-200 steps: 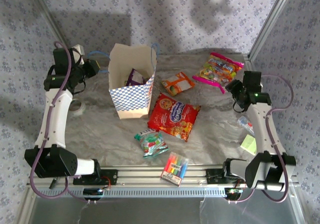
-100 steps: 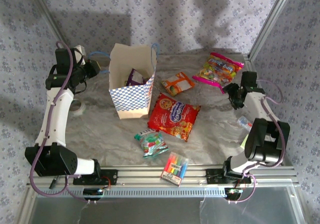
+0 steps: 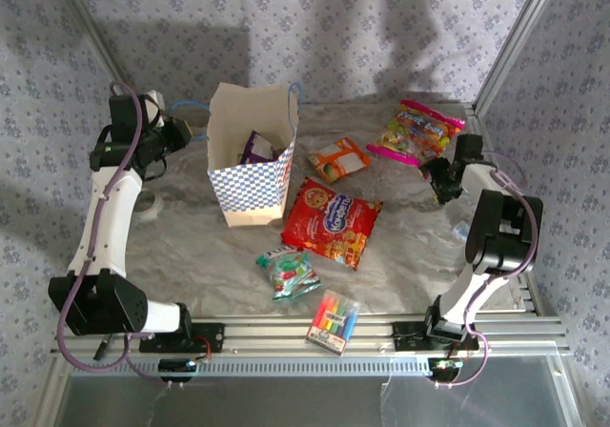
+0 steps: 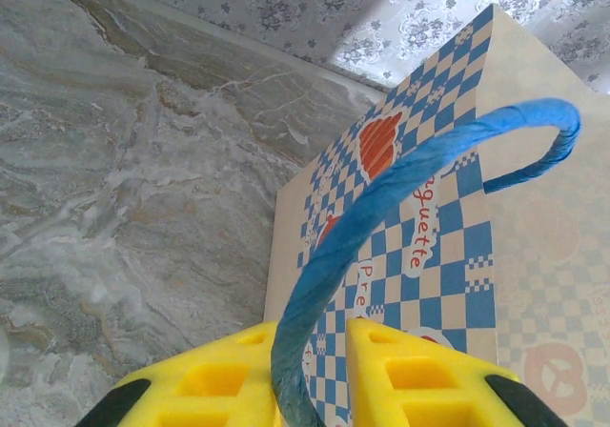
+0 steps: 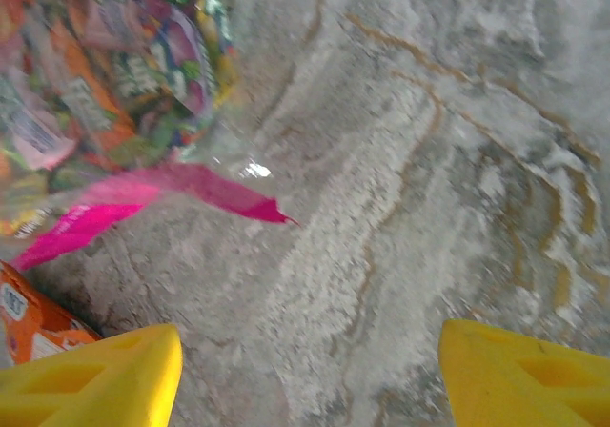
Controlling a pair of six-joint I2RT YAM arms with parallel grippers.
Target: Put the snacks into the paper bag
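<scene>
I confirm: left gripper [image 4: 322, 375] jaws clamp the blue handle [image 4: 515, 118] of the paper bag [image 4: 448, 255]; right gripper [image 5: 310, 370] jaws stand open near the candy bag [image 5: 114, 74].

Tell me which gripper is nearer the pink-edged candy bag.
Right. The right gripper hangs open just beside the candy bag; the left gripper is across the table, pinching the blue handle of the paper bag.

Both the left arm [image 3: 103, 213] and the right arm [image 3: 498, 229] have white shells and black joints — a purplish cable [image 3: 61, 332] loops along each — and blocky yellow fingers [image 4: 415, 375].
</scene>
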